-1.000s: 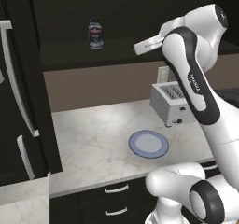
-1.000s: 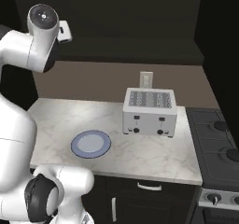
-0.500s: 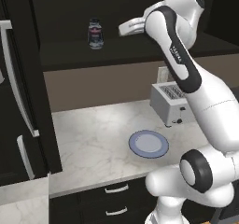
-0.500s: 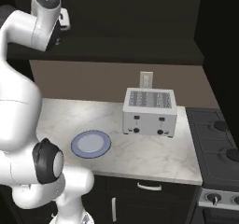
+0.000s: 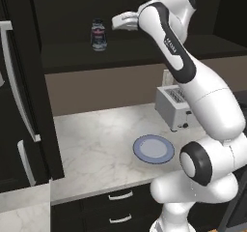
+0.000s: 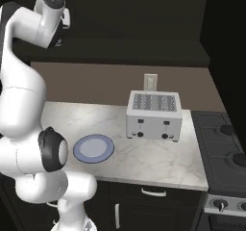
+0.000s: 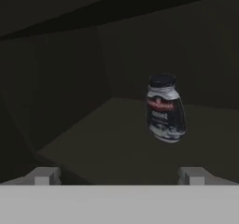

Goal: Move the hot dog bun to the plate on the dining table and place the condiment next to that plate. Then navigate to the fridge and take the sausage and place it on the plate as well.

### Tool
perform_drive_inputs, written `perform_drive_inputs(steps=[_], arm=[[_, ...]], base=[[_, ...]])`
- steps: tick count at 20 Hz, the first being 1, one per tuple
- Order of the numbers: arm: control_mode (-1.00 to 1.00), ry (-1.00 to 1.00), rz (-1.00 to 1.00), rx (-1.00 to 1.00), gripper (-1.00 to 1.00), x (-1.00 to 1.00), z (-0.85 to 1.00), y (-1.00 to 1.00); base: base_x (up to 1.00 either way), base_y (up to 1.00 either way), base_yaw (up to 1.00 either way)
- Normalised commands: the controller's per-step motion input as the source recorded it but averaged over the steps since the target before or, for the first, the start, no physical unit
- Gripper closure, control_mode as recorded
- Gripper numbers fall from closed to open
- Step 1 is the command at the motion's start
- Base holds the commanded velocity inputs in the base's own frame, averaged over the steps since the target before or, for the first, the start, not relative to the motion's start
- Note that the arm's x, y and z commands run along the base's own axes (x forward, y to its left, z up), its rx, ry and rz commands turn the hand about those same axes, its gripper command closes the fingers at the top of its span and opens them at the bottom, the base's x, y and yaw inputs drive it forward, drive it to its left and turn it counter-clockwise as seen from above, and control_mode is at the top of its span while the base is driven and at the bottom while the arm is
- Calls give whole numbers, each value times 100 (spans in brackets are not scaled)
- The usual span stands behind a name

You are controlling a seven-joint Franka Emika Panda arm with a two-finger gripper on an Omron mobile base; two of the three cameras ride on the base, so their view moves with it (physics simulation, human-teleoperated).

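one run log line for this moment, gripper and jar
gripper: open, empty, raised at shelf height | condiment: upright on dark shelf, apart from gripper | blue-grey plate: on marble counter | toaster: beside plate

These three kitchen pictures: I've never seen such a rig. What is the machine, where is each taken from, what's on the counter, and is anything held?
It is a white robot arm on a drivable base, in a rendered kitchen. Two cameras ride behind the arm, to its left and right; the third sits on its hand.

The gripper is raised to a dark shelf, open and holding nothing. The condiment, a small clear jar with a dark lid, stands ahead of it, untouched; the hand view shows it beyond the fingertips.

On the marble counter lie a blue-grey plate and a toaster. A black fridge stands at left.
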Motion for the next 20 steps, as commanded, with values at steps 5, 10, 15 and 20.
perform_drive_inputs(steps=[5, 10, 15, 20], arm=[[-100, 0, 0, 8, -100, 50, 0, 10], [-100, 0, 0, 0, -100, 46, 0, 10], [-100, 0, 2, 0, -100, 46, 0, 13], [-100, 0, 2, 0, -100, 45, 0, 13]], base=[[0, 0, 0], [0, 0, 0], [0, 0, 0], [0, 0, 0]])
